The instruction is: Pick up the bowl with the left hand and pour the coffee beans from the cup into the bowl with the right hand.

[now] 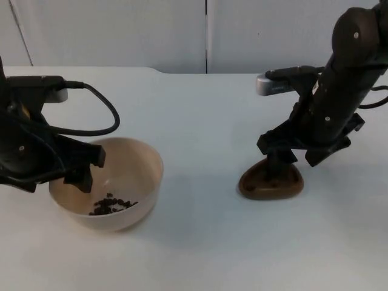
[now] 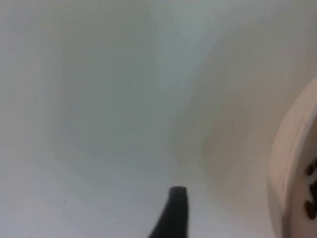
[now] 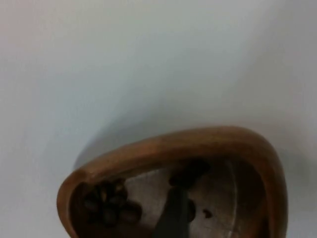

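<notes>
Up top, from the overhead camera, the left gripper (image 1: 82, 167) is open over the near-left rim of the cream bowl (image 1: 130, 176), not holding it. The bowl looks like it's sitting on the white table (image 1: 200, 242). A small pile of coffee beans (image 1: 111, 205) is already in the bowl, so at least some pouring looks done. Over on the right, the right gripper (image 1: 276, 168) is down on the brown cup (image 1: 271, 182), one finger dipping inside; I'd say it's open, not pinching the rim.

Left wrist cam: just the bowl's pale rim (image 2: 290, 163) close beside the fingertip, a few dark beans (image 2: 311, 191) inside.

Right wrist cam: the brown cup (image 3: 198, 148) right up close, upright, with a cluster of beans (image 3: 110, 204) left at one end and a stray one or two. So I'd guess the pour's only partly finished, cup not empty yet.
</notes>
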